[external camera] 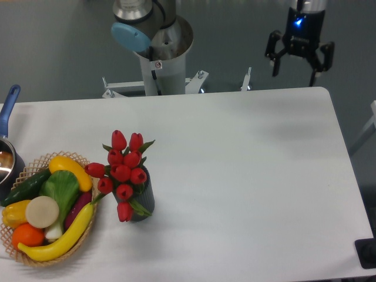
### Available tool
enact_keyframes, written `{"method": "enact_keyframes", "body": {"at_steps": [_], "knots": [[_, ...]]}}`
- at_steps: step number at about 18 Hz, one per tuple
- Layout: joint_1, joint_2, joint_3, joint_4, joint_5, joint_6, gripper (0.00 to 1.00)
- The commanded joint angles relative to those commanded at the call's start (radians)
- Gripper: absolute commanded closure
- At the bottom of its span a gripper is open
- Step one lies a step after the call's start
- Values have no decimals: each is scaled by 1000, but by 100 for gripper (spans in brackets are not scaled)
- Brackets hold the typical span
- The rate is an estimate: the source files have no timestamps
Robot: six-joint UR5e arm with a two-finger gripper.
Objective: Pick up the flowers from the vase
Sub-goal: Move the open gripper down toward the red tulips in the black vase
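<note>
The flowers (123, 172), a bunch of red closed tulip buds with green leaves, stand in the vase (143, 198), a small dark grey cup on the left part of the white table. My gripper (295, 71) hangs open and empty high above the table's far right edge, well away from the bunch. Its two black fingers point down, with a blue light glowing on the wrist above them.
A wicker basket (37, 165) with bananas, a cucumber, an orange and other produce sits just left of the vase. A pot with a blue handle (7, 111) is at the left edge. The arm's base (158, 53) rises behind the table's far edge.
</note>
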Motion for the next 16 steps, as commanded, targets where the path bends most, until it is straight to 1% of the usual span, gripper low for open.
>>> {"method": "enact_keyframes", "body": {"at_steps": [2, 4, 6, 8, 11, 13, 15, 16], "knots": [[-12, 2, -35, 0, -63, -6, 0], [-38, 0, -57, 9, -101, 0, 0], [-67, -1, -75, 53, -126, 5, 0], [-100, -5, -104, 93, -175, -3, 0], [-149, -37, -108, 100, -238, -3, 0], [-190, -60, -108, 100, -311, -3, 0], [-198, -69, -109, 101, -380, -5, 0], [-210, -83, -111, 101, -403, -3, 0]]}}
